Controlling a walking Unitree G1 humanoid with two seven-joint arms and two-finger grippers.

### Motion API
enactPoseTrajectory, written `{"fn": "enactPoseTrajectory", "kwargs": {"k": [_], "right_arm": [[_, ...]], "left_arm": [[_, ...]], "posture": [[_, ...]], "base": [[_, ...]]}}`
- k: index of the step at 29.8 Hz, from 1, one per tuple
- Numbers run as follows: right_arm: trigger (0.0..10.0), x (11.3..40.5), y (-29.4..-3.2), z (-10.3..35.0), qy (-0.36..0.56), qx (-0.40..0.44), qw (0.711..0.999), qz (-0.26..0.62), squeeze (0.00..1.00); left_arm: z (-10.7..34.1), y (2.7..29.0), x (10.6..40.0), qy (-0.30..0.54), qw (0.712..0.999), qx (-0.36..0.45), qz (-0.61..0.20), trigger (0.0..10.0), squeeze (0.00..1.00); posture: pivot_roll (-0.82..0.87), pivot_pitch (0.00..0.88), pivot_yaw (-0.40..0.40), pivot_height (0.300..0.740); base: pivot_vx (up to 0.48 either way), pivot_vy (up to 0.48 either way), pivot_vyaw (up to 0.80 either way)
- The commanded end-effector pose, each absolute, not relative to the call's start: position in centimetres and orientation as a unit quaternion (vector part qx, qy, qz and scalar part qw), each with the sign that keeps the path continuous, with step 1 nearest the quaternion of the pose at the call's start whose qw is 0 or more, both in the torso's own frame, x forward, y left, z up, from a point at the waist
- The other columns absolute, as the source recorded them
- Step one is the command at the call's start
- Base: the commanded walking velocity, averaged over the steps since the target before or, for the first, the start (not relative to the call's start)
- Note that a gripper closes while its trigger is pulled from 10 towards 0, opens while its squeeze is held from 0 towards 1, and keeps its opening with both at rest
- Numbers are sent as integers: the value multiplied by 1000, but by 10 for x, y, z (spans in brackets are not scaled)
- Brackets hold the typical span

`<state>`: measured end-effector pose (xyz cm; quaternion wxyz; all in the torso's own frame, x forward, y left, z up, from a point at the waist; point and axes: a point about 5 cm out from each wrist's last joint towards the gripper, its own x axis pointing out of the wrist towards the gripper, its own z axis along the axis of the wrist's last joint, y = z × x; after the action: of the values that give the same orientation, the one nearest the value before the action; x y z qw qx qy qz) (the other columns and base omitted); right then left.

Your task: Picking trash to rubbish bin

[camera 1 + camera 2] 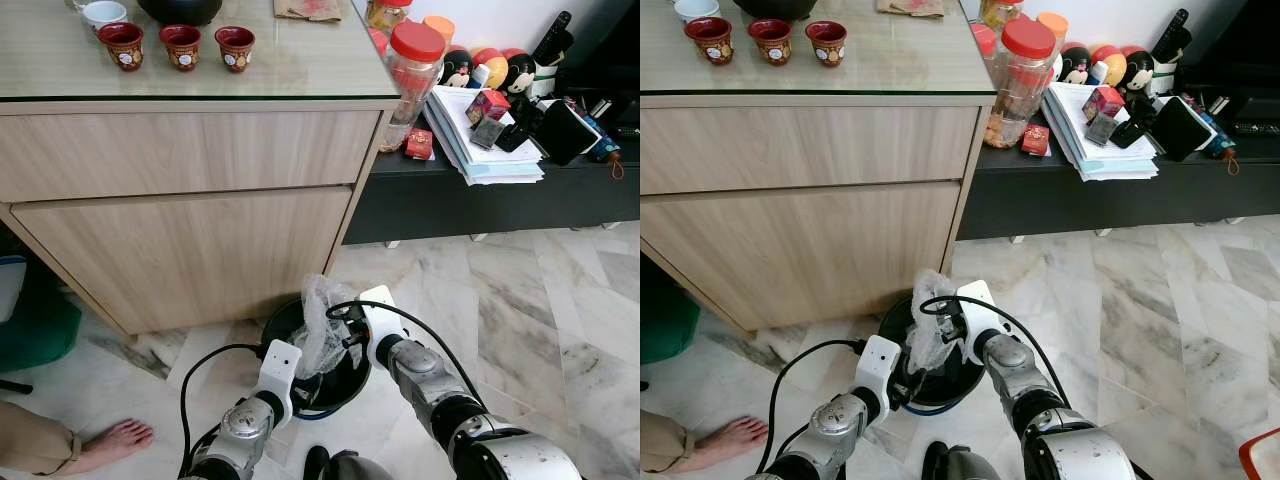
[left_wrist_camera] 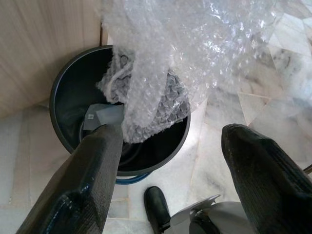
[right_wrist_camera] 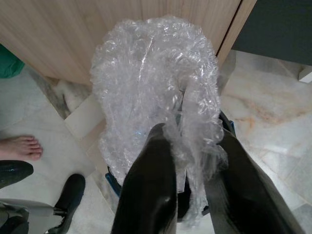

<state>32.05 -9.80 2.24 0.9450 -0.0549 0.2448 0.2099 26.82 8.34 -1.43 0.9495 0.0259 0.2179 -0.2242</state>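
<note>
My right gripper (image 3: 187, 161) pinches the crumpled clear bubble wrap (image 3: 151, 87) over the round black rubbish bin (image 2: 63, 87); my left gripper (image 2: 170, 161) gapes, empty. Springy wrap may snag my fingers, spilling outside.

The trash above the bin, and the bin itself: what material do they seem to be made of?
The trash looks like clear bubble wrap: thin, shiny plastic film covered in small air pockets, crumpled, held in the right gripper. The bin seems to be dark moulded plastic with a smooth, slightly glossy wall, though painted metal is possible.
</note>
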Motion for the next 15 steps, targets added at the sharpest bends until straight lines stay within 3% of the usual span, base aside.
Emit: {"fn": "enactPoseTrajectory", "kwargs": {"k": [1,15], "right_arm": [[10000,319,-102,20,251,-49,945,203,1000],[10000,318,-100,19,252,-43,945,204,1000]], "left_arm": [[-20,75,260,234,943,23,-237,10000,0],[-22,74,257,236,942,22,-237,10000,0]], "posture": [[116,241,-226,740],[126,231,-228,740]], "base": [[0,0,0],[0,0,0]]}}
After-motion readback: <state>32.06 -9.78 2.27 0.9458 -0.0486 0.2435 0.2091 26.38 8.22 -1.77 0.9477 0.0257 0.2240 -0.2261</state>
